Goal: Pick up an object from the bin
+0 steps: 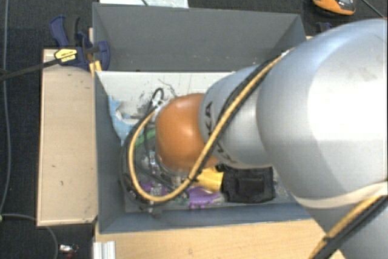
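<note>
Closest to the camera, the grey arm is seen coming in from the right edge of the bin and covering much of its right half. A yellow and black cable is looped from the arm down around the orange cover at the wrist. Beneath that cover the tool is lowered into the bin's near left corner, among a heap of small things. Whether the tool is open or closed cannot be told, and nothing can be seen to be held in it. Which thing of the heap lies directly under it cannot be told either. Just beside it, along the near wall, a purple thing is found, with a yellow thing touching it and a black block next to that on the right. A green thing is seen left of the cover. Farther back, by the left wall, a light blue and white thing is lying.
</note>
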You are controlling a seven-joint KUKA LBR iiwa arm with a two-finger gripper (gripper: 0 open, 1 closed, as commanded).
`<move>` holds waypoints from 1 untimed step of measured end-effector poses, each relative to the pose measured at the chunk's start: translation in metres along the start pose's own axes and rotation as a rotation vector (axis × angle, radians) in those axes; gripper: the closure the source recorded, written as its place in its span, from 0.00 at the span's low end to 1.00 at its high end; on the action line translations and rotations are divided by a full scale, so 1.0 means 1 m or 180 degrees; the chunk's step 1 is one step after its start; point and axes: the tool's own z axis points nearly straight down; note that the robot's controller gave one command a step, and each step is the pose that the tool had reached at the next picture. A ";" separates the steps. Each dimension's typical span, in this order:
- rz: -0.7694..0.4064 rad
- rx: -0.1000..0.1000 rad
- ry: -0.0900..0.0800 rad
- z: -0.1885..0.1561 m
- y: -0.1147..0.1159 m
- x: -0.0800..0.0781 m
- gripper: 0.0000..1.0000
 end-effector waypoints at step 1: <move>0.0651 0.0061 0.0031 -0.003 -0.163 -0.029 1.00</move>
